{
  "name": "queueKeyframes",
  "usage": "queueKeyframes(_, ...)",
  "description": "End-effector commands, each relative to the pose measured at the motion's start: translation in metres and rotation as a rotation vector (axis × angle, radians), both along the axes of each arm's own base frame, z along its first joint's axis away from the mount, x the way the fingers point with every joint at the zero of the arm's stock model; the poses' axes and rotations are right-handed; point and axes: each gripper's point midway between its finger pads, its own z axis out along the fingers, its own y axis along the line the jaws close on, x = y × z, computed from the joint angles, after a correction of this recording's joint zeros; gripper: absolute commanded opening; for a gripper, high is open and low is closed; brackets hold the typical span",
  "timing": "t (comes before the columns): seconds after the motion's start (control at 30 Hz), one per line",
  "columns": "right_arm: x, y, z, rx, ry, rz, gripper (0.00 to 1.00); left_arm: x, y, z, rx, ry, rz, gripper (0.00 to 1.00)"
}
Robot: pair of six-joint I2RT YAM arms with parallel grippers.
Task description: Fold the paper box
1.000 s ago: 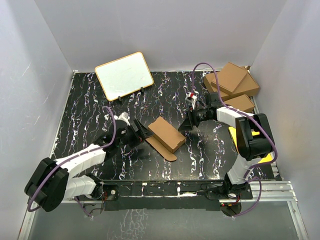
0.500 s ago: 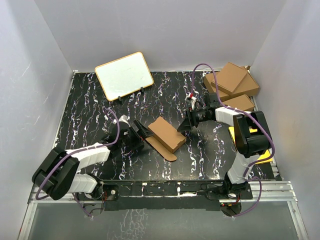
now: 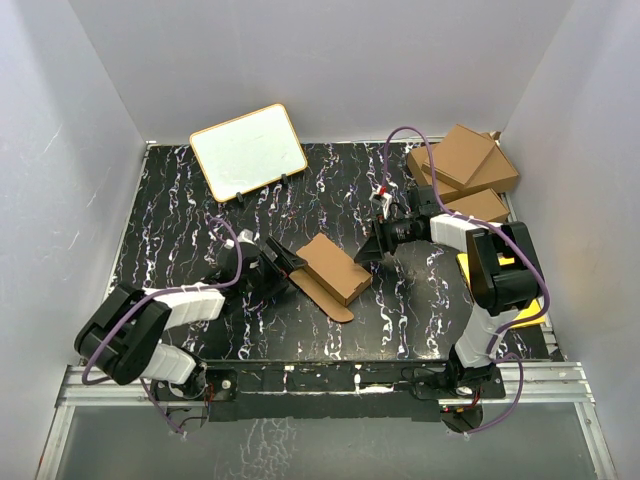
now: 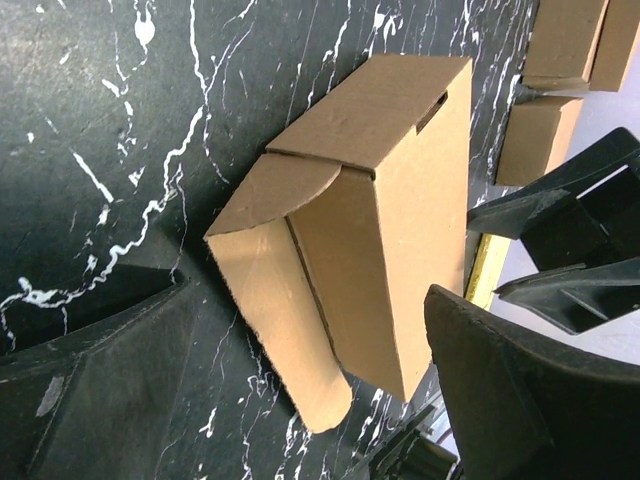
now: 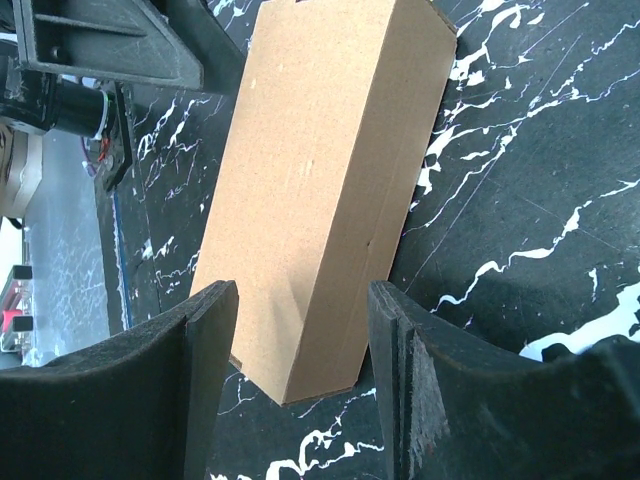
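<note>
I'm holding my left gripper [image 3: 290,268] spread wide at the flapped end of the paper box [image 3: 335,268], which is lying in the middle of the table [image 3: 180,200], its long axis running toward my right gripper [image 3: 368,248] (half-parted, pinching nothing, at the closed end). The left wrist view is showing untucked rounded flaps [image 4: 275,190]; the right wrist view is showing only plain panel.

The left arm [image 3: 165,305] and the right arm [image 3: 495,265] both wear white shells over black joints, each trailed by a looping purple cable [image 3: 400,135], and end in the left pincer [image 3: 288,262] and the right pincer [image 3: 366,250] with matte black wedge-shaped fingers [image 5: 100,400], a small red-and-white tag [image 3: 381,190] sitting by the right wrist.
</note>
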Motion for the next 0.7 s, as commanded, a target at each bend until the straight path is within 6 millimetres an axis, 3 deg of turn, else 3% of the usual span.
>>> queueKeyframes(0.0,0.001,0.005,-0.001,0.026,-0.011,0.02,0.59,0.013,0.002,0.0,-0.008,-0.018,0.036,0.94)
queueKeyframes(0.3,-0.004,0.01,-0.008,0.015,0.014,0.03,0.58,0.019,0.001,-0.006,-0.009,-0.008,0.049,0.9)
queueKeyframes(0.67,-0.007,0.016,-0.017,-0.014,0.035,0.036,0.53,0.021,0.0,-0.009,0.004,-0.003,0.044,0.77)
